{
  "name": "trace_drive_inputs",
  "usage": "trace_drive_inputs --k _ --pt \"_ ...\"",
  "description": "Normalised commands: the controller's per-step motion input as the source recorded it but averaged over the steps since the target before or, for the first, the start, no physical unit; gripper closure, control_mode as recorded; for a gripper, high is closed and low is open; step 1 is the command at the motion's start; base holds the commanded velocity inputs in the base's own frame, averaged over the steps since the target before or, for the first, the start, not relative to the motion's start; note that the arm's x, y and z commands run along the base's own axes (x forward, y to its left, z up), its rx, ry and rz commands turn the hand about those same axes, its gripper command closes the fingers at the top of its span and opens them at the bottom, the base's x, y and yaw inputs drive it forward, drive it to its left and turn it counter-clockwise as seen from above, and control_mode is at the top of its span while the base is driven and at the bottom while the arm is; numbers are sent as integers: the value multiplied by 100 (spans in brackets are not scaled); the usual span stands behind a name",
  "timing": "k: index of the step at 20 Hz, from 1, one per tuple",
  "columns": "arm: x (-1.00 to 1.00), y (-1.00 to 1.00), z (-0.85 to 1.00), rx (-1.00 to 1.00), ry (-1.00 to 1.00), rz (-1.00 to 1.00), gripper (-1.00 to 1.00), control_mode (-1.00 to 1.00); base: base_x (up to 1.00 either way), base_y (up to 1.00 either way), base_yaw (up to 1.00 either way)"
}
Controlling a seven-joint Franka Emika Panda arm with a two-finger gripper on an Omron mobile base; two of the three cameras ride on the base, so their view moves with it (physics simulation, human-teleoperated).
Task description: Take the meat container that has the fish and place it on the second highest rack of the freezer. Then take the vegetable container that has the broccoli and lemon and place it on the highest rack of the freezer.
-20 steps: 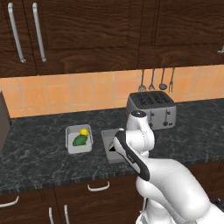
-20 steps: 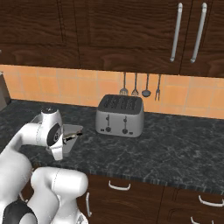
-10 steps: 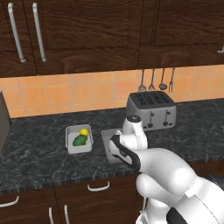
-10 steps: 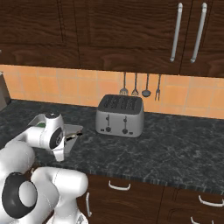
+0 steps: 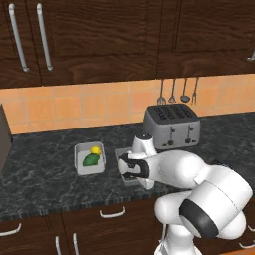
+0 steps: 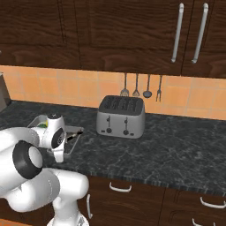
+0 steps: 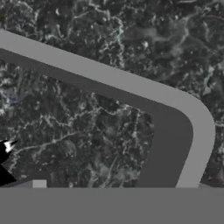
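Dark tabletop (image 5: 45, 187), both trays unmoved: the vegetable tray (image 5: 89, 159) and the fish tray (image 7: 199, 127) below me. My jaws hang released, nothing grasped; both freezer trips remain, I judge.

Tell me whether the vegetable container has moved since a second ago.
No. The vegetable container sits in the same spot on the counter, left of the toaster.

Over the last second the white arm (image 5: 169, 169) has folded lower and further forward over the black counter (image 5: 45, 184). A second ago its forearm rose steeply to a wrist above the grey tray (image 5: 121, 155) beside the toaster; now the forearm lies nearly level and the wrist (image 5: 143, 145) sits just over that tray's near edge. In the right base view the wrist (image 6: 55, 132) has stayed at about the same height beside the tray (image 6: 73, 140).
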Motion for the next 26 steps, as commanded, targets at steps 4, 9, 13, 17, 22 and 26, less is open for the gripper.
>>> trace_drive_inputs --k 4,9,13,17,22,26 --pt "7 22 -53 0 9 -9 100 -100 0 0 0" --pt "-23 0 -33 1 1 -10 100 -100 0 0 0" --pt "-33 0 -2 4 0 -15 100 -100 0 0 0" --pt "-27 -14 27 10 0 -12 100 -100 0 0 0" --pt "-22 -14 55 11 4 -4 100 -100 0 0 0" --pt "-40 -5 75 7 1 0 100 -100 0 0 0"
